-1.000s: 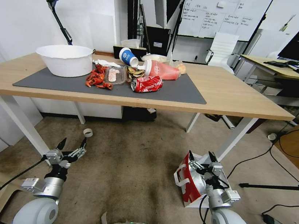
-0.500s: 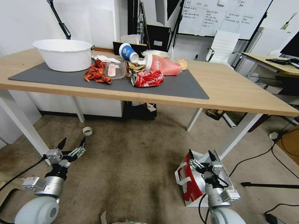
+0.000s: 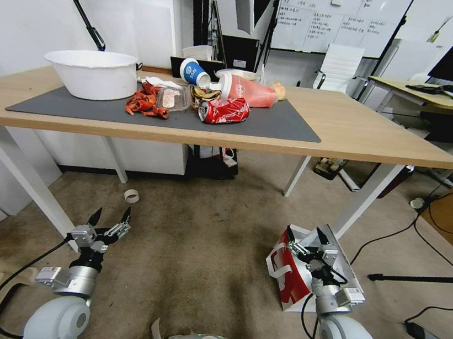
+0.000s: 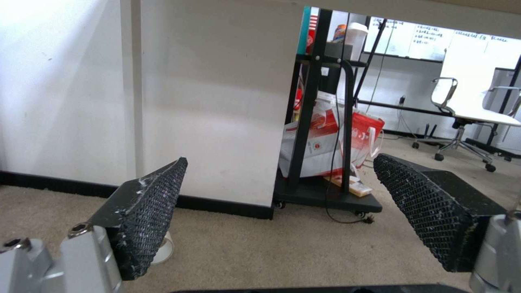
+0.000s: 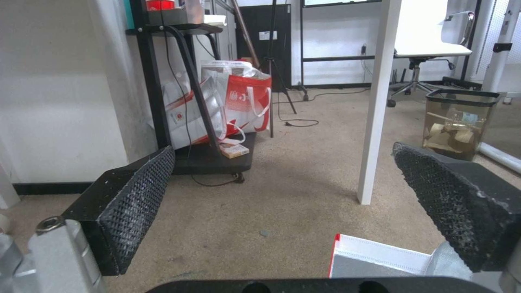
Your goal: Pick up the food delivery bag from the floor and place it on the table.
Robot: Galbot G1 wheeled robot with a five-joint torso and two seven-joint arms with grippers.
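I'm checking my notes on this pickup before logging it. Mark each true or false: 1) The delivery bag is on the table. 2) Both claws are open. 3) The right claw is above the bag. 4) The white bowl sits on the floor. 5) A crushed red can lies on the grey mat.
1) False. The delivery bag stands on the floor, beside a leg of the table.
2) True. The left claw and the right claw both have their fingers spread.
3) True. It hovers over the bag's open top.
4) False. The white bowl sits on the table.
5) True. The red can lies on the grey mat.
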